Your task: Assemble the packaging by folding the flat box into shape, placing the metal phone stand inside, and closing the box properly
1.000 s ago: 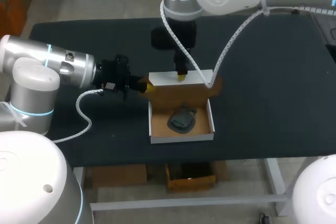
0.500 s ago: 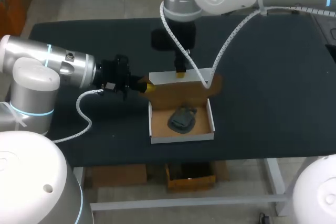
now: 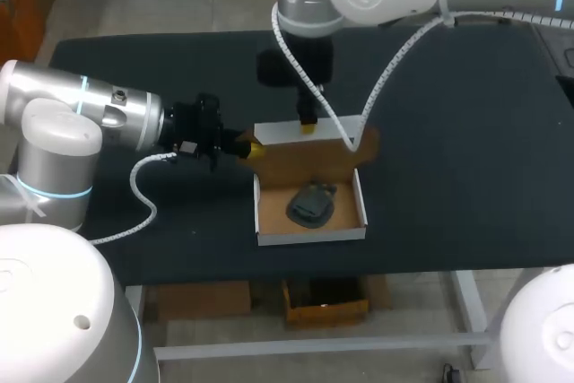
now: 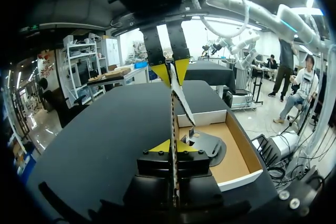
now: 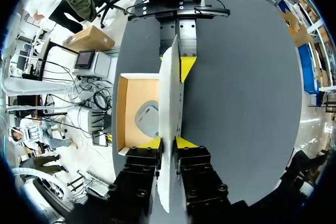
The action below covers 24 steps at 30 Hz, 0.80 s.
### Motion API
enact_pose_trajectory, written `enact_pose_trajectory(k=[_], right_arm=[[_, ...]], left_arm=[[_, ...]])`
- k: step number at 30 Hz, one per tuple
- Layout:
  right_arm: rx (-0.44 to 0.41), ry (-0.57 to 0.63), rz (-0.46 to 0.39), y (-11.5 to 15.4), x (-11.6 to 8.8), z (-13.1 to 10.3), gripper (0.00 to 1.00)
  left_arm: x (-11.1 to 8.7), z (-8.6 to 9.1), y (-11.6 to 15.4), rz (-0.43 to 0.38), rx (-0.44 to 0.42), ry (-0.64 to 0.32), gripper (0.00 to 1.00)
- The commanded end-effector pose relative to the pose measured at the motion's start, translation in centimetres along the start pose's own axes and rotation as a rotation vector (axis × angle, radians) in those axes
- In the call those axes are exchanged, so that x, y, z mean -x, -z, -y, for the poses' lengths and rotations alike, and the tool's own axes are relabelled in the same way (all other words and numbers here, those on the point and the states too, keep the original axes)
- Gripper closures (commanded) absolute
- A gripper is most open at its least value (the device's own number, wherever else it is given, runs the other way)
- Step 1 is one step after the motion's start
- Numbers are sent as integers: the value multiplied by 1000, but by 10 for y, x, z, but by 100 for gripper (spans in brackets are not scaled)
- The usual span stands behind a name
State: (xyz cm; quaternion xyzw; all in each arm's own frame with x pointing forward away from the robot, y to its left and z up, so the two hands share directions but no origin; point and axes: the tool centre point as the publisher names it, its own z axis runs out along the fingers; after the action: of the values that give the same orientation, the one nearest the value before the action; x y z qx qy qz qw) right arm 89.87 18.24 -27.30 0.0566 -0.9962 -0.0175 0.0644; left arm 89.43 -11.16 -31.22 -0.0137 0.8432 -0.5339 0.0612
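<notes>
The cardboard box [image 3: 311, 237] sat open on the black table [image 3: 466, 132], near its front edge, white outside and brown inside. The dark metal phone stand [image 3: 311, 205] lay flat on the box floor, roughly in the middle of the tray.

The lid [image 3: 305, 161] stood raised along the far wall, held by 2 grippers. The left gripper [image 3: 254, 147] came in level from the side and was closed on the lid's left end, apparently on a small side flap, though that was hard to make out from above. Its wrist view showed the card's thin edge running upright between its 2 yellow tips [image 4: 171, 146].

The right gripper [image 3: 308, 128] hung straight down from above, its fingers pinched together on the lid's top edge. Its wrist view showed the white panel [image 5: 170, 103] clamped between its tips [image 5: 168, 142].
</notes>
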Motion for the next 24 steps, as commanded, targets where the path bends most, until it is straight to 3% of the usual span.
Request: enact_pose_trajectory(k=[1,5,8,13,19,20,21,24], right_arm=[[-1,1,0,-2,1,-2,70],[-1,3,-2,-3,2,-3,71],[0,4,-2,-2,3,-4,82],[5,7,1,-1,3,-5,76],[39,19,40,19,-2,-4,53],[50,20,50,25,-3,-3,16],[62,25,56,29,-4,-3,0],[79,31,77,41,-6,-3,0]], left_arm=[[-1,0,-2,0,-2,-2,100],[-1,0,-2,0,-2,-2,100],[-1,0,-2,0,-2,-2,100],[-1,0,-2,0,-2,-2,100],[-1,0,-2,0,-2,-2,100],[-1,0,-2,0,-2,-2,100],[-1,0,-2,0,-2,-2,100],[-1,0,-2,0,-2,-2,100]])
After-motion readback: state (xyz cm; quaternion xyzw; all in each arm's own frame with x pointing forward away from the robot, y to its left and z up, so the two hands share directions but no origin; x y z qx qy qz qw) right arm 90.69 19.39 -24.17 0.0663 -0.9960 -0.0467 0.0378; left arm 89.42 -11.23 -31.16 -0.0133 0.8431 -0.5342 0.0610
